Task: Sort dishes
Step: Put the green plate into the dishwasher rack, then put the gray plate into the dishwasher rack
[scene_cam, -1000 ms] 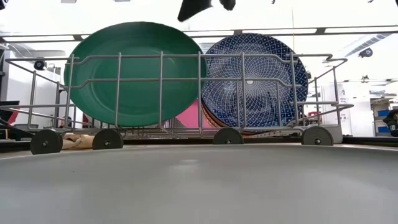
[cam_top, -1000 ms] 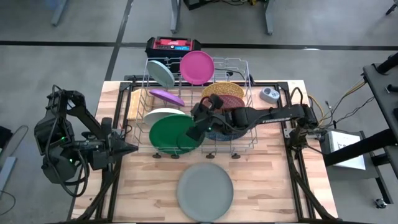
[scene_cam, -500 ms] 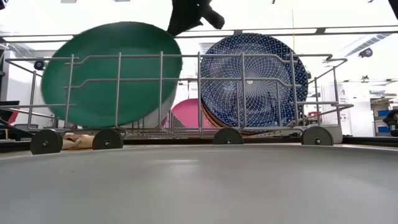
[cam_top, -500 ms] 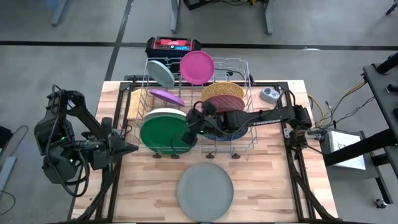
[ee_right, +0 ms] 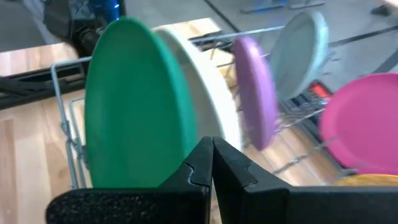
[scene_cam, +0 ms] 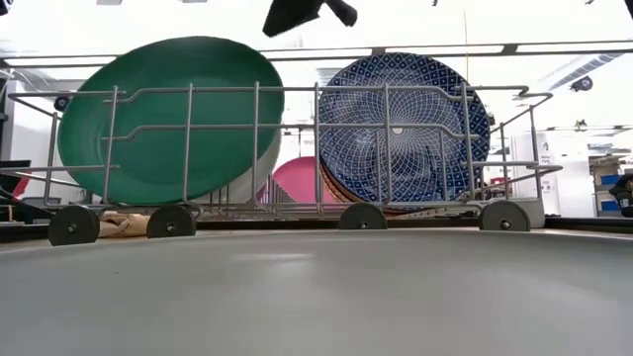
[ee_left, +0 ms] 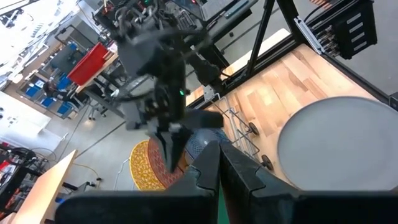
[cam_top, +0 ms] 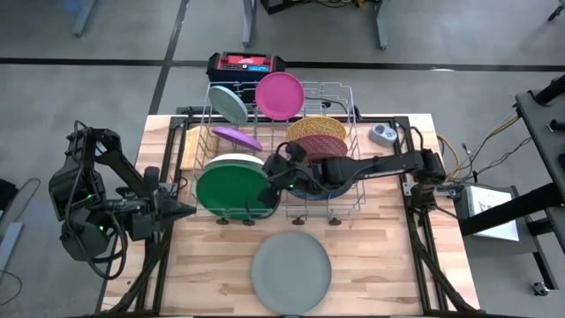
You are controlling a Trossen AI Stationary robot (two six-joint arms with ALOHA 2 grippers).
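Right end effector (cam_top: pixel 270 179) apparently closed | green plate (cam_top: pixel 229 188) | wooden table (cam_top: pixel 371 256)

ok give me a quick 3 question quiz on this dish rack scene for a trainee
1. True or false: the grey plate lies flat on the table, outside the dish rack.
2. Which plate stands directly behind the green plate in the rack? A) white B) pink C) maroon
3. Fill in: the right gripper is at the ______ plate's rim, while the left gripper waits at the table's left edge.

Key: 1 true; 2 A, the white plate; 3 green.
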